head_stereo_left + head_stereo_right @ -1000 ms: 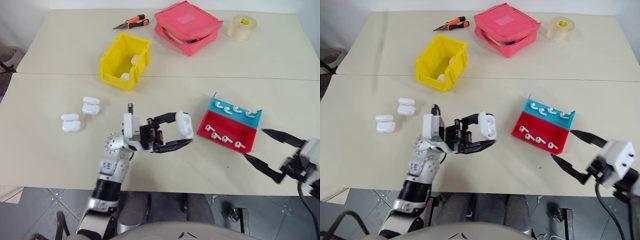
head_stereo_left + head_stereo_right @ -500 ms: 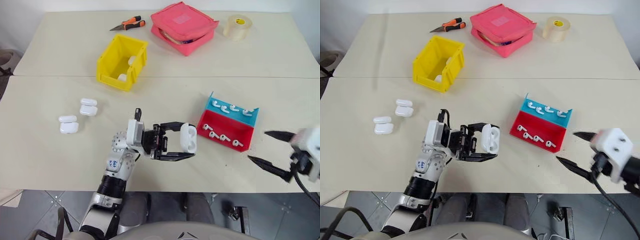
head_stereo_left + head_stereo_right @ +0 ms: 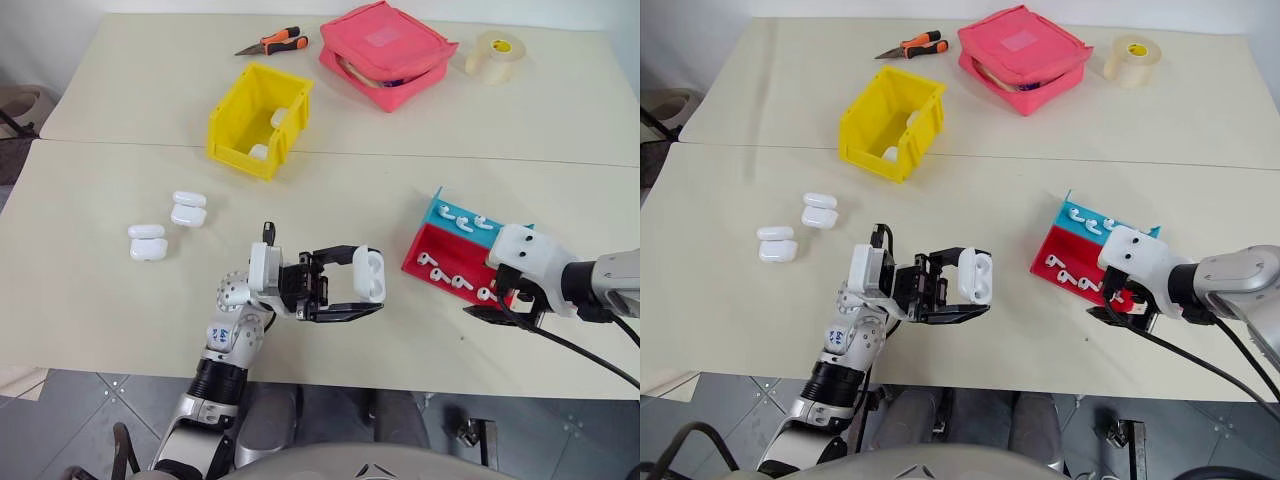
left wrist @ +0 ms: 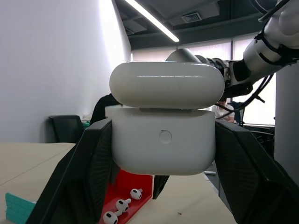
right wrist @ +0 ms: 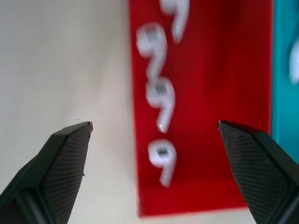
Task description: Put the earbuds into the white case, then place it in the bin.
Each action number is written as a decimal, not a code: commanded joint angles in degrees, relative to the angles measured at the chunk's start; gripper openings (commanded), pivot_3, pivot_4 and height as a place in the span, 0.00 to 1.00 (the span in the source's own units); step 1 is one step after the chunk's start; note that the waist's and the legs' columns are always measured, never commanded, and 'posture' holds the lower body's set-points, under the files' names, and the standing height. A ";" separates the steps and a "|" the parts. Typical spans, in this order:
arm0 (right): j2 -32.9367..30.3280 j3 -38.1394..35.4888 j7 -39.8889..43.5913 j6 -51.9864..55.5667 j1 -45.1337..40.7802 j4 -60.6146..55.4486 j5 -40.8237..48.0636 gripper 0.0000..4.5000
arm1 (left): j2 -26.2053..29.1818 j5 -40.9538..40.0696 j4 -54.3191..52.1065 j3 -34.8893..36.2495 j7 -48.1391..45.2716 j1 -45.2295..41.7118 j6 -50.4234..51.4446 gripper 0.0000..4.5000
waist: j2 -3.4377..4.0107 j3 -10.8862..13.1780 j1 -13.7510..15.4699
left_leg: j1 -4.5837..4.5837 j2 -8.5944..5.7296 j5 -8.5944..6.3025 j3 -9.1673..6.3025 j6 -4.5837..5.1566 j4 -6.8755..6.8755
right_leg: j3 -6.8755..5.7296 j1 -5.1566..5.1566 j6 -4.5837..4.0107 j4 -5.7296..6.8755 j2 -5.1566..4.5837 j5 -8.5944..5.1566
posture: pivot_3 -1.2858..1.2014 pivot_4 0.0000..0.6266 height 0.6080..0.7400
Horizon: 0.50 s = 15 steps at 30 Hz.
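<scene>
Holding white case (image 3: 369, 274), lid ajar, left gripper (image 3: 362, 289) clamped on it above table. Right gripper (image 5: 154, 126) wide open over earbuds (image 5: 161, 156) in red tray (image 3: 436, 250). None loaded; bin (image 3: 232, 135) step pending.

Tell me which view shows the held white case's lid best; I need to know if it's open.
The left wrist view: the white case sits close up between the left gripper's fingers, lid raised. The head views show it small, from above. The right wrist view faces the red tray compartment instead.
</scene>
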 commanded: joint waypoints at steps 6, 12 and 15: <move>-1.15 1.73 2.11 -0.59 -1.13 -0.25 -4.39 1.00 | 0.27 -0.88 -2.15 0.31 0.22 -0.05 -0.30 0.62 | 0.00 0.00 -0.06 | 0.00 0.01 0.00 0.02 -0.01 0.07 | -0.01 0.00 0.02 0.07 0.00 0.01 | 0.52 0.24 1.00; -0.59 2.30 2.82 -1.14 -0.72 -0.47 -6.18 0.79 | -0.12 -0.97 -1.93 0.06 0.53 -0.98 0.08 0.62 | 0.00 0.00 -0.07 | 0.00 0.01 0.00 0.02 -0.01 0.07 | 0.00 0.00 0.03 0.08 0.00 0.02 | 0.52 0.24 1.00; -0.17 2.70 2.84 -1.45 -0.51 -0.60 -7.04 0.64 | -0.15 -1.10 -2.02 -0.06 0.50 -1.13 0.32 0.62 | 0.00 0.00 -0.07 | 0.00 0.01 0.00 0.02 -0.01 0.08 | -0.01 0.00 0.03 0.08 0.00 0.02 | 0.52 0.24 1.00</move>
